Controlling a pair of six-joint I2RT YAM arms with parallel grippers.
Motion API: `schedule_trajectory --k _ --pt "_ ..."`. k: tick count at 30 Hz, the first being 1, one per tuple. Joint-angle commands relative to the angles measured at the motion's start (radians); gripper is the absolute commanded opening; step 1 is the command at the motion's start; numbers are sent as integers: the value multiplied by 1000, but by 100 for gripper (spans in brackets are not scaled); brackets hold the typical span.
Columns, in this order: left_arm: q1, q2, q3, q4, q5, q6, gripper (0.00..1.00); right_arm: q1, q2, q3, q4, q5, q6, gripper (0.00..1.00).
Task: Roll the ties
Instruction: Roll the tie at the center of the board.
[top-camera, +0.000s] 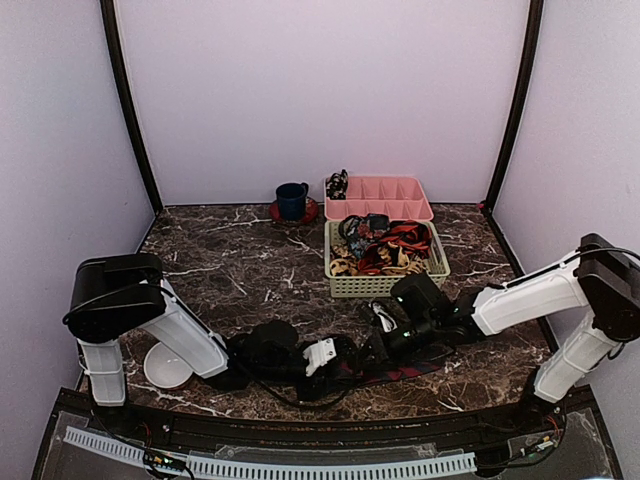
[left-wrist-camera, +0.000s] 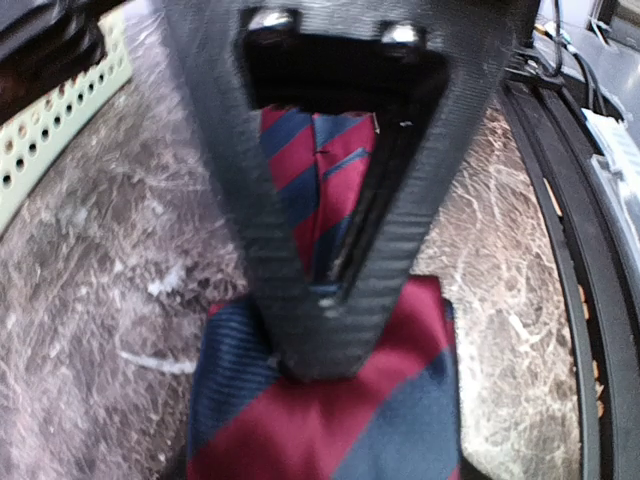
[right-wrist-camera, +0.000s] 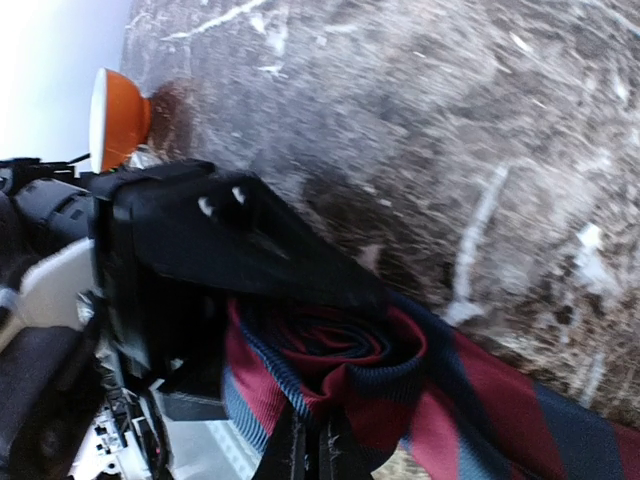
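Note:
A dark-blue tie with red diagonal stripes (top-camera: 405, 372) lies on the marble table near the front edge, between my two grippers. In the right wrist view one end of the tie (right-wrist-camera: 350, 360) is wound into a loose coil. My right gripper (right-wrist-camera: 318, 425) is shut on the coil's lower edge. My left gripper (left-wrist-camera: 325, 300) points down at the tie (left-wrist-camera: 330, 420), its fingers spread on either side of the coil. From above, the left gripper (top-camera: 345, 352) and right gripper (top-camera: 385, 338) nearly meet over the tie. More ties fill the basket (top-camera: 340, 285).
Behind the basket stands a pink divided tray (top-camera: 395, 190) with one coiled tie in its left corner. A blue cup (top-camera: 292, 200) rests on a red saucer at the back. A white bowl (top-camera: 165, 368) sits by the left arm's base.

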Motion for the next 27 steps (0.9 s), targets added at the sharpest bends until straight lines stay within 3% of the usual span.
schedule_trajectory --k 1,12,22,27 --pt "2 -11 -18 -90 -7 -18 64 2 11 -62 -74 98 -56 0" --pt "4 -36 -38 71 71 -105 89 -26 -7 -166 -86 206 -92 0" --pt "2 76 -34 321 80 -263 90 -25 -15 -210 -100 230 -87 0" --pt "1 155 27 354 81 -318 84 -19 -17 -221 -72 226 -74 0"
